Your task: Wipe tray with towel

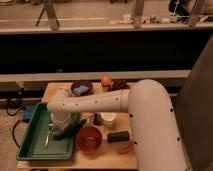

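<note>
Pincer (60, 126), jaws together, green tray (32, 144) directly beneath; wiping seems underway, next a sweep along its floor

Hidden behind the white arm (100, 102): the table's (102, 157) middle and the green tray's (32, 135) far right rim. Cut off at the bottom edge: the arm's bulky base. Merged with a dark towel-like lump (71, 130): the closed gripper (59, 126), low over the tray's right half; unclear whether gripping it. Too small to name: a slim pale thing (48, 137) in the tray, a dark block (118, 136), an orange-red scrap (126, 148).
</note>
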You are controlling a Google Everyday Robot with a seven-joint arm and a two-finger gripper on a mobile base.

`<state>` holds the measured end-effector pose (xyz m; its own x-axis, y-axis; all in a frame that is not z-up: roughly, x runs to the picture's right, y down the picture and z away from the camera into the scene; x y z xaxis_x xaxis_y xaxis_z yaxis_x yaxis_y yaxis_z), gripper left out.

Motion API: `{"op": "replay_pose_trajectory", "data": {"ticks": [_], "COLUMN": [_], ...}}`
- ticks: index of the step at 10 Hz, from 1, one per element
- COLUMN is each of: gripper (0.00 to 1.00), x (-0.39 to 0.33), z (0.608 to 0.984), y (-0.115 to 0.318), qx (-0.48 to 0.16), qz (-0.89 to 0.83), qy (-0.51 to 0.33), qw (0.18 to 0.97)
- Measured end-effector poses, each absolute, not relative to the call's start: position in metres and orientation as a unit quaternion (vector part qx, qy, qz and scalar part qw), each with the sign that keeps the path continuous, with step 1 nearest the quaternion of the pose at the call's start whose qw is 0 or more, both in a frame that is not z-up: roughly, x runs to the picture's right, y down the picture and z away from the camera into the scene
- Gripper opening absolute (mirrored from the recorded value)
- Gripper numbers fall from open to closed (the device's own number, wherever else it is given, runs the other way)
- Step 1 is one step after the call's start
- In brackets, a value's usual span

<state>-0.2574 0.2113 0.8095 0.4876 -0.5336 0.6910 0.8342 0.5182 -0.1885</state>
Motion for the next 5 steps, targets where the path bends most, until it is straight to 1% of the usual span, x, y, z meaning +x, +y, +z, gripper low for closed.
{"op": "replay_pose_trajectory", "data": {"ticks": [5], "gripper": [0.00], "x": [-0.255], "z": [0.828], "y": [0.218], "qx": [-0.291], "qz": [-0.418], "qy": [-0.292], "qw": [0.809]}}
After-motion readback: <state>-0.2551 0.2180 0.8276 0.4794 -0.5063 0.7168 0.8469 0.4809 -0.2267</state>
